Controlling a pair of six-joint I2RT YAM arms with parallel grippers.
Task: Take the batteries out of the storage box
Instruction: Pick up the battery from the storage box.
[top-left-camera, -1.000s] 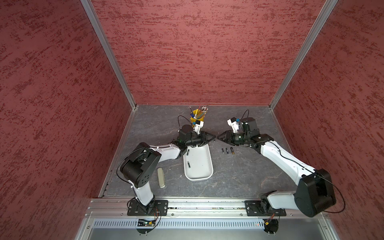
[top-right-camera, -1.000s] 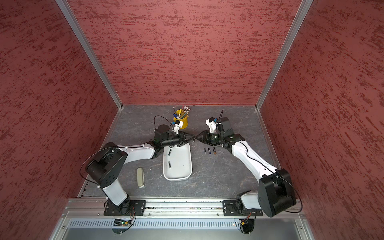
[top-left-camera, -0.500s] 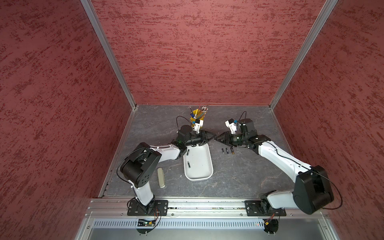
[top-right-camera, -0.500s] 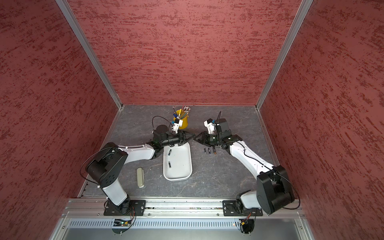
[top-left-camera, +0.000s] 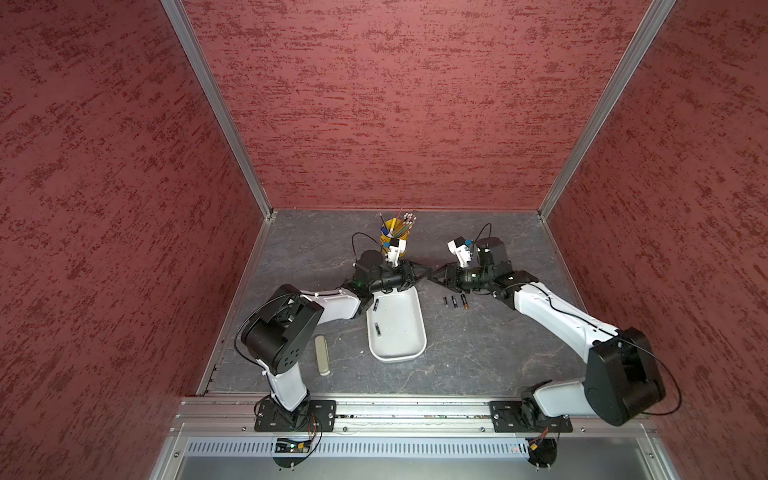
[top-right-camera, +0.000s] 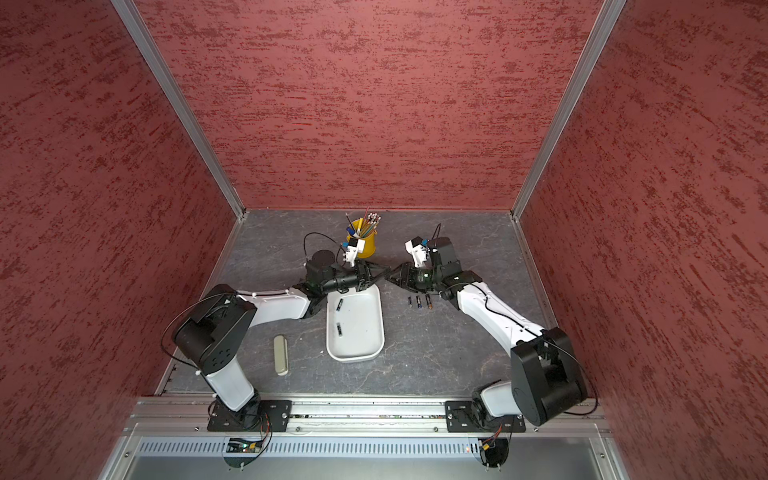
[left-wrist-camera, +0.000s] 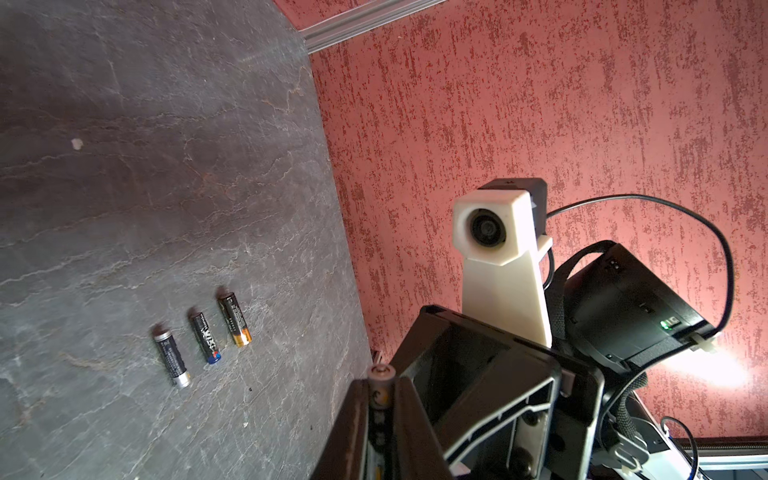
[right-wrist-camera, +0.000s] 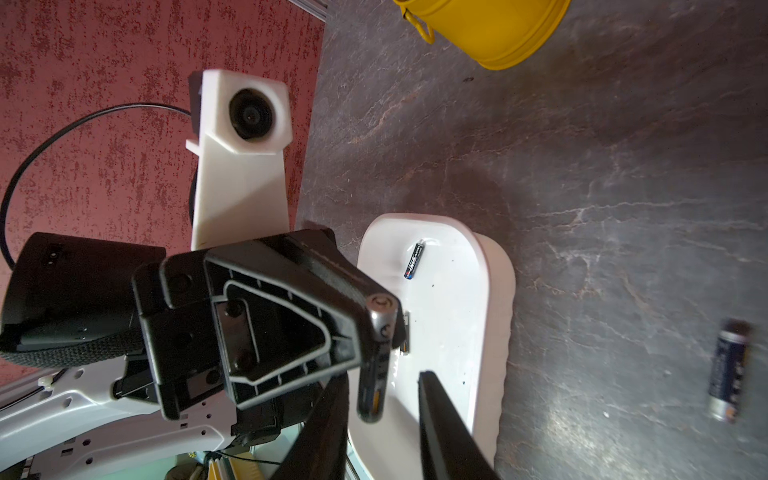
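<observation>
Above the far end of the white storage box (top-left-camera: 405, 332) (top-right-camera: 363, 332) my left gripper (left-wrist-camera: 381, 384) (top-left-camera: 423, 277) is shut on a black battery (left-wrist-camera: 381, 373) (right-wrist-camera: 370, 399), whose silver end sticks out past the tips. My right gripper (right-wrist-camera: 382, 379) (top-right-camera: 393, 277) faces it tip to tip. Its jaws stand on either side of that battery with gaps showing, so it is open. Two batteries lie in the box (top-left-camera: 376, 306) (top-left-camera: 377, 329). Three more (top-left-camera: 454, 301) lie in a row on the table right of the box (left-wrist-camera: 205, 338).
A yellow cup of pencils (top-left-camera: 395, 232) (right-wrist-camera: 490, 29) stands just behind the left gripper. A slim beige case (top-left-camera: 322, 355) lies on the table left of the box, beside the left arm. Red walls enclose the grey table on three sides.
The right gripper has moved left, up to the left gripper's tips, and its jaws have narrowed around the held battery. The left gripper has stayed in place, still shut.
</observation>
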